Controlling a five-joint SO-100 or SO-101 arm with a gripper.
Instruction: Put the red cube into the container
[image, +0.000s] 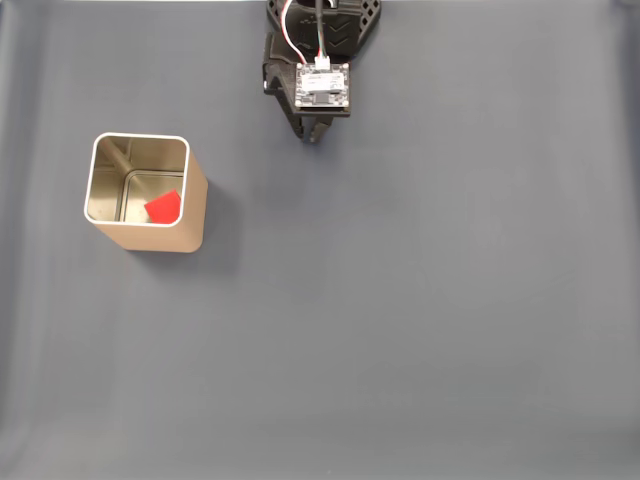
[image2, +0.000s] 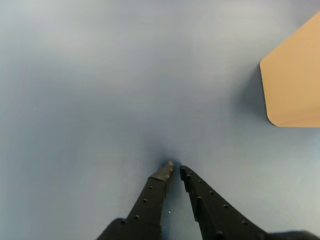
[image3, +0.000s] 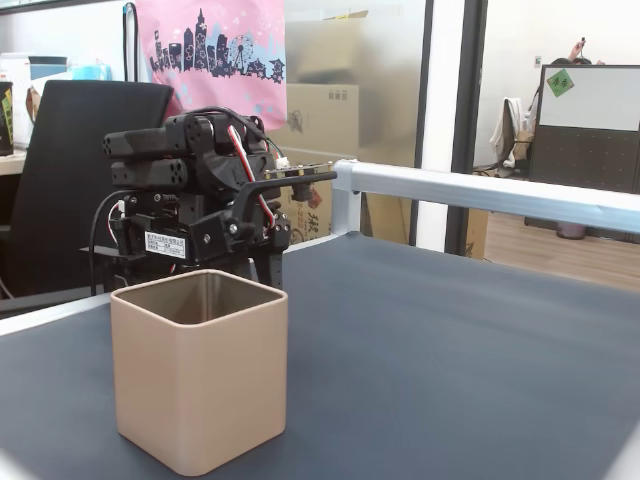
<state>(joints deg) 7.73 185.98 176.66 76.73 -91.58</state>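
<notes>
Wrist view is showing the gripper (image2: 175, 170) coming up from the bottom edge, its two black fingers nearly meeting at the tips, with only a thin gap between them and nothing held. The tips are hanging over the bare blue-grey table (image2: 100, 100). A beige wall of the tin (image2: 292, 80) is filling the upper right corner of that view, well apart from the fingertips.

Looking down in a fixed view, the tin (image: 195, 215) is standing upright at the left of the table (image: 420, 320). The cube (image: 164, 208) is lying inside it, on the shiny floor toward the near right corner, tilted so one corner is pointing down. The arm (image: 320, 60) is sitting folded at the top centre, with the gripper (image: 313, 136) pointing down the picture, well away from the tin.

From a low fixed view, the tin (image3: 200, 390) is standing in front, with the arm (image3: 200, 190) folded up behind it. A black office chair (image3: 70, 170) is standing behind the arm.
</notes>
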